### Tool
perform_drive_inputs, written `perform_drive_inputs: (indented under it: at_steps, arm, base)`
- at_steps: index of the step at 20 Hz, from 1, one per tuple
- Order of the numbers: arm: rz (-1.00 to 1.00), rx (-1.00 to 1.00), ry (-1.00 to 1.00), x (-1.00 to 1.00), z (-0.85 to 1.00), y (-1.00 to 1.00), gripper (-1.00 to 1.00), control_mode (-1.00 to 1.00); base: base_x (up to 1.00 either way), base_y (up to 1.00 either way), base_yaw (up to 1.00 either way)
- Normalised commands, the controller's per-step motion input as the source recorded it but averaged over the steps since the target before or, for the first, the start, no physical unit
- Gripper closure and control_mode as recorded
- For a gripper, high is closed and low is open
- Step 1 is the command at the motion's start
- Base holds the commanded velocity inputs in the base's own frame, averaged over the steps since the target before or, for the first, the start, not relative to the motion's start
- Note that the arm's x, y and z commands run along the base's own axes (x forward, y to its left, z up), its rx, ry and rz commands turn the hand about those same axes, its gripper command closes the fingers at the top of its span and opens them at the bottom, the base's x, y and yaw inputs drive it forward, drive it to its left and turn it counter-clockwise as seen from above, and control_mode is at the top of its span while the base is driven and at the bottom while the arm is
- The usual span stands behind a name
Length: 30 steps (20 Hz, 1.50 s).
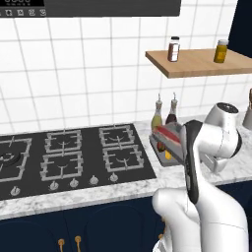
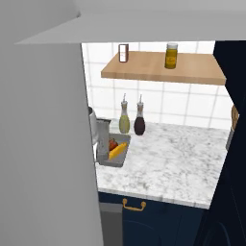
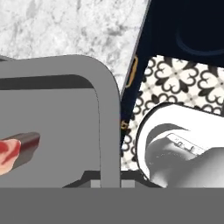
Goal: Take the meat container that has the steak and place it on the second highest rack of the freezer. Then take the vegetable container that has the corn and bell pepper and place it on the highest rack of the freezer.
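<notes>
Two bottles [image 1: 164, 112] stand just behind the steak tray [image 1: 166, 139] on the bench [image 2: 182, 163]; the end effector's opening cannot be told.

A home kitchen is showing: a gas hob [image 1: 69, 155] sitting in a marble counter [image 2: 178, 163], white tiles [image 1: 98, 74] and a shelf [image 1: 202, 61] of jars.

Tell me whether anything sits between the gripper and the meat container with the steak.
Nothing visible does. In the hand view the meat container already lies right at the camera, rim close up, with the steak inside. The fingertips themselves cannot be made out.
</notes>
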Motion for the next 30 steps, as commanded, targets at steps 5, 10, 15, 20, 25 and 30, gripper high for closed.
perform_drive_inputs:
  at_steps: [5, 10, 15, 20, 25, 30]
  arm:
    - [0.02, -0.03, -0.06, -0.56, -0.12, 0.56, 1.0, 1.0]
    - [0.0, 0.0, 0.0, 0.0, 0.0, 0.0, 1.0, 1.0]
    - [0.0, 0.0, 0.0, 0.0, 0.0, 0.0, 1.0, 1.0]
    - [0.0, 0.0, 0.0, 0.0, 0.0, 0.0, 1.0, 1.0]
    - [0.0, 0.0, 0.0, 0.0, 0.0, 0.0, 1.0, 1.0]
    - [0.0, 0.0, 0.0, 0.0, 0.0, 0.0, 1.0, 1.0]
  base:
    - [-0.4, 0.23, -0.03]
    - [-0.81, 0.75, -0.58]
    - [-0.32, 0.51, -0.86]
    - [-0.47, 0.38, -0.92]
    - [-0.5, 0.25, -0.95]
    - [-0.38, -0.09, -0.88]
